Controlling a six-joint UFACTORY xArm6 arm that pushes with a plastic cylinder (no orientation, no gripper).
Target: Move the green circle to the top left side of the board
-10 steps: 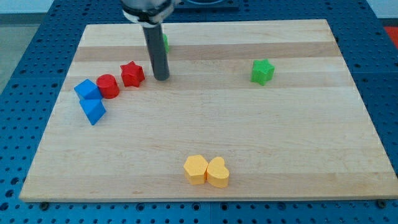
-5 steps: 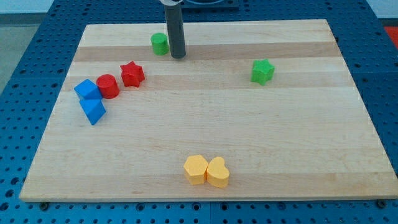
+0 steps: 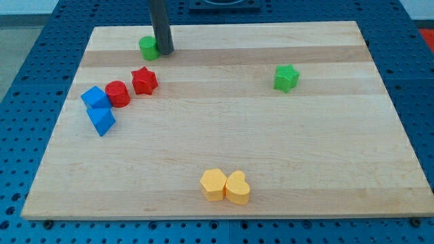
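Green circle [image 3: 148,47]: a small round block near the view's top left of the wooden board [image 3: 271,156], its right side partly covered by the rod. Rod [image 3: 161,24]: dark, straight, upright, cut off by the view's top edge so the arm above it does not show. The rod carries no jaws, so there is nothing to stand apart or together; its lower end, the tip [image 3: 165,52], rests on the board touching or just beside the green circle's right side, though exact contact cannot be made out. No brands, labels or writing can be read on any item. Red star [image 3: 144,80]: below the green circle, apart from it. Red cylinder [image 3: 118,93]: just left of the red star, close to touching. Two blue blocks [image 3: 97,110]: angular, shape unclear, stacked one below the other at the view's left. Green star [image 3: 286,78]: well apart, at the view's right. Yellow hexagon and yellow heart blocks [image 3: 225,186]: touching each other, near the view's bottom edge. Blue perforated surface [image 3: 27,88]: surrounds the board.
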